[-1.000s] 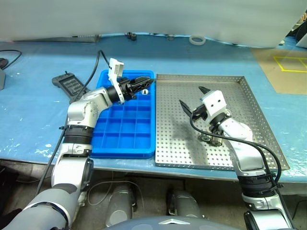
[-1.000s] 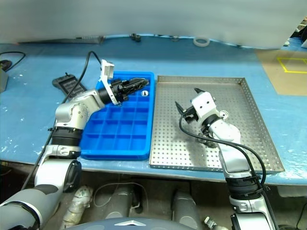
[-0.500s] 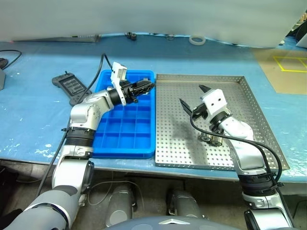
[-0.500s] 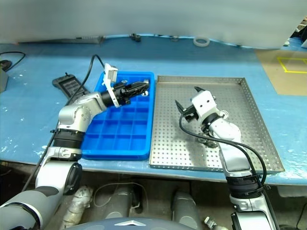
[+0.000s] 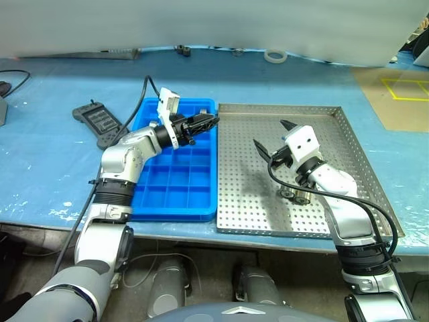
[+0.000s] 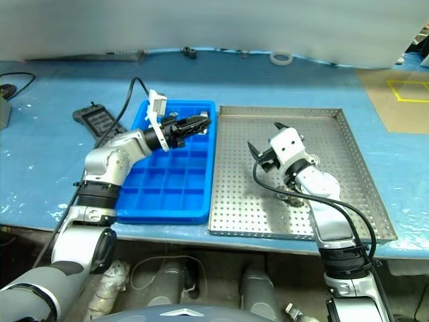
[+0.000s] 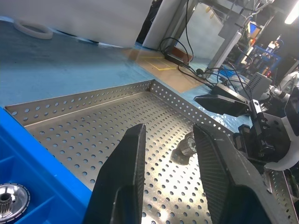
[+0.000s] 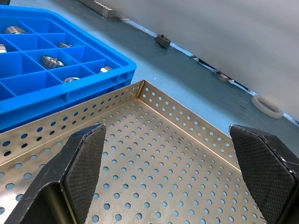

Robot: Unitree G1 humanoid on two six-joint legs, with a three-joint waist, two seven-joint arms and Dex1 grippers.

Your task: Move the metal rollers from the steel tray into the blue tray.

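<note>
Nearest me, I see two metal rollers (image 5: pixel 295 195) on the steel tray (image 5: pixel 355 157), partly hidden under my right forearm, so I can't read their axes. Above them the right gripper (image 5: pixel 271 135) hangs with its jaws spread wide, nothing between them. Further off, the left gripper (image 5: pixel 206 122) sits over the blue tray (image 5: pixel 175 181)'s far right corner, fingers narrowly parted around nothing. Several rollers stand hole-up in the far compartments.
</note>
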